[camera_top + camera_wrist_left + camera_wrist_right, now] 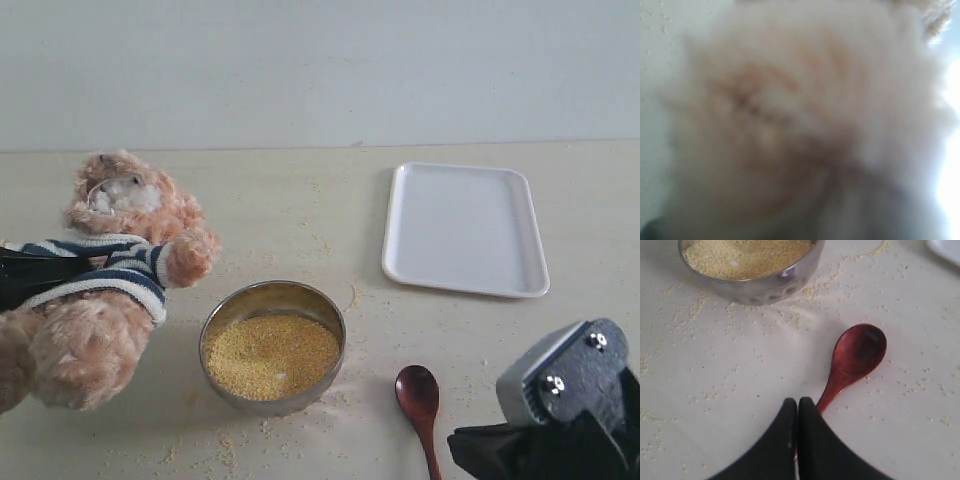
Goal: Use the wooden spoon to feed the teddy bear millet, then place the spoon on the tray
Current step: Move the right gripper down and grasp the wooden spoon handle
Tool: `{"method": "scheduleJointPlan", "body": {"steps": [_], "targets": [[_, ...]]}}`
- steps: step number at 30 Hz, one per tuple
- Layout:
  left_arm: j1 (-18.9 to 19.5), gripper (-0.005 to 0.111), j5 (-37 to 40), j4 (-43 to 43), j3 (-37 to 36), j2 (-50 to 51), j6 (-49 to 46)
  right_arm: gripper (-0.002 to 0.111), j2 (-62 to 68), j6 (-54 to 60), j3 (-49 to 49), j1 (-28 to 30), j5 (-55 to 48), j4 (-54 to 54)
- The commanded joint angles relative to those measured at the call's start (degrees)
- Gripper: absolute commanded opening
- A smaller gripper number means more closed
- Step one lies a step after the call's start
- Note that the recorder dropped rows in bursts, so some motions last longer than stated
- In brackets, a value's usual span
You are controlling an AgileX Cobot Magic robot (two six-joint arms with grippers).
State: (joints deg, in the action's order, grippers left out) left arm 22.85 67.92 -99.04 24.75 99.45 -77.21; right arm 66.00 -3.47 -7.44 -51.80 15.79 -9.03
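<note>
Pale desk [300, 210] under a blank wall [300, 60]. Its tips pressed together, the right end effector [798, 407] sits over the handle of the wooden spoon [855, 355], which lies near, right of the millet [272, 355] — not gripped. It looks light, stiff and glossy, so probably best taken squarely mid-handle. At left, the left end effector [60, 272] clamps the soft teddy bear [110, 290] round its striped middle.

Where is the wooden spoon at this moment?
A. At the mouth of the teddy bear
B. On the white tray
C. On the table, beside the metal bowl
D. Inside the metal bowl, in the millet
C: the wooden spoon lies on the table, to the right of the metal bowl in the exterior view, and the tray has nothing on it.
</note>
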Motion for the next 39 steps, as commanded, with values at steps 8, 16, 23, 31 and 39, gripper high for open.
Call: {"method": "scheduleJointPlan", "body": {"steps": [8, 16, 23, 31, 39], "targets": [[-0.2, 0.005, 2.0, -0.9, 0.4, -0.2, -1.0, 0.0, 3.4, -0.4, 3.4, -3.5, 5.3, -1.6], [-0.2, 0.005, 2.0, -0.9, 0.4, -0.2, -2.3, 0.056, 3.4, -5.6, 2.9, -3.5, 4.0, 0.3], [-0.2, 0.005, 2.0, -0.9, 0.4, -0.2, -4.9, 0.071, 16.0, 12.3, -6.8, -3.5, 0.5, -11.6], [-0.2, 0.005, 2.0, -0.9, 0.4, -0.2, -4.9, 0.071, 22.6, 20.5, -8.7, -3.5, -1.0, -21.9], [-0.2, 0.005, 2.0, -0.9, 0.4, -0.2, -4.9, 0.058, 22.6, 20.5, -8.7, -3.5, -5.1, -21.9]]}}
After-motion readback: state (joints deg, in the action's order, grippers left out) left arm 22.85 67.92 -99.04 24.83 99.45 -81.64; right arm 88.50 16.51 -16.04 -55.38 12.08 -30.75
